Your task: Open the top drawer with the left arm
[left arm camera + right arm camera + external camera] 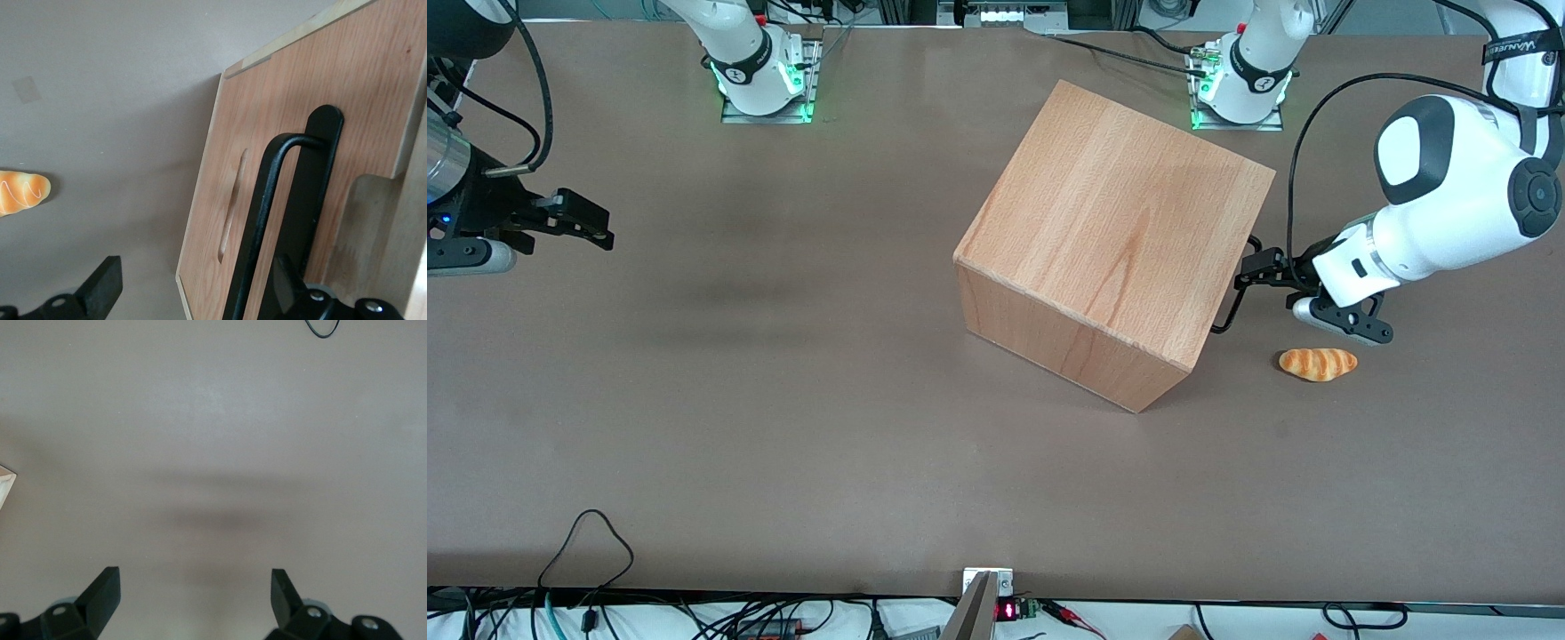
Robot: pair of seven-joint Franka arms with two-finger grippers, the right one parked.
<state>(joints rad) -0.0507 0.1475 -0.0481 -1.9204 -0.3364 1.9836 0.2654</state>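
Note:
The wooden cabinet [1112, 213] stands mid-table, turned at an angle. Its front faces the working arm's end of the table and is hidden in the front view. Only the black bar handle [1227, 311] sticks out past its edge. The left arm [1449, 204] reaches in from above, and its gripper [1249, 274] is at that handle. The left wrist view shows the top drawer's wooden front panel [320, 87] close up with the handle [263, 200] on it. My gripper [193, 287] is open there, and the bar lies between its fingers [100, 287] with a wide gap on one side. No drawer tray shows.
A small bread roll [1318, 363] lies on the brown table [783, 400] beside the cabinet's front, nearer the front camera than the gripper, and appears in the wrist view as the roll [20, 192]. Two arm bases [765, 80] stand along the table's edge farthest from the camera.

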